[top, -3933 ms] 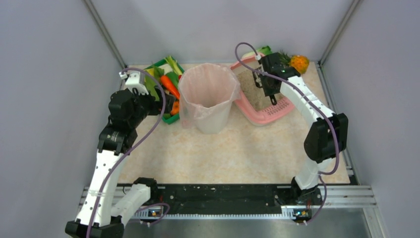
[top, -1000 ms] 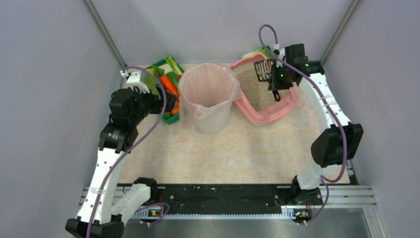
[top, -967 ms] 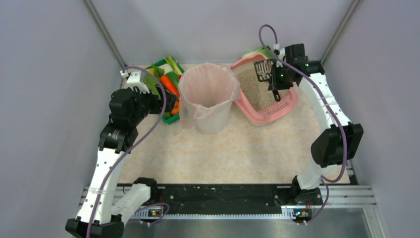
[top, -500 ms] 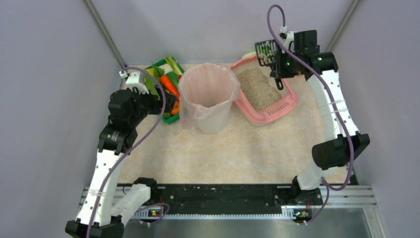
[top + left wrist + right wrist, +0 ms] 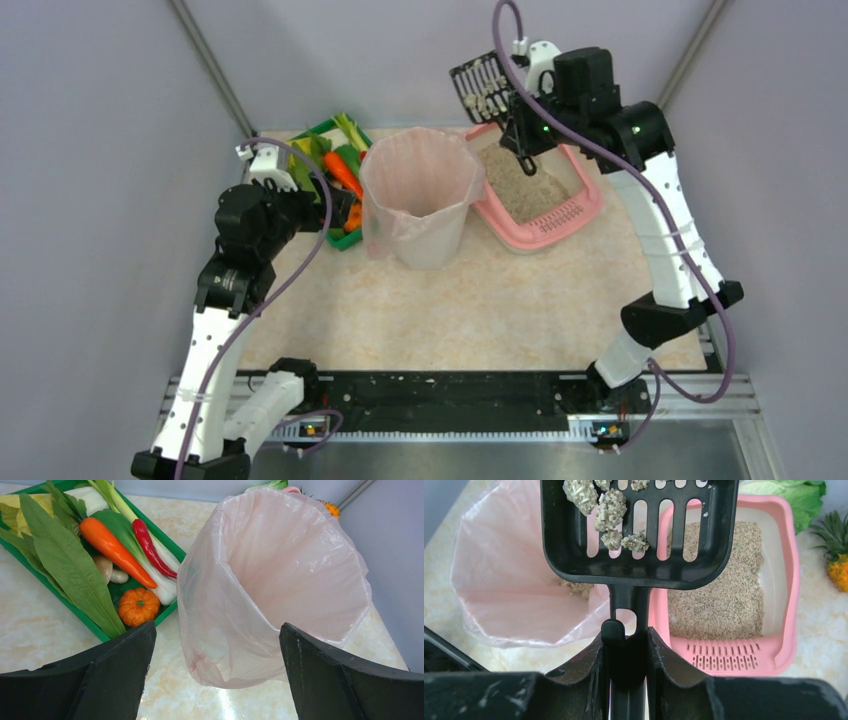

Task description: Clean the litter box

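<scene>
The left jaws stand wide apart, facing the pink-lined bin [image 5: 270, 580]; that arm has barely shifted. Just right of the bin, at the far side of the worktop [image 5: 480, 300], the litter box [image 5: 592, 196] lies flat. The right jaws are clamped on the handle of a black slotted scoop [image 5: 639, 535] carrying clumps [image 5: 611, 505]. The scoop is now raised higher and swung left off the box, toward the bin's far rim.

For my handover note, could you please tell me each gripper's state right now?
Left gripper: open, holding nothing.
Right gripper: shut on the black slotted plastic scoop.
</scene>
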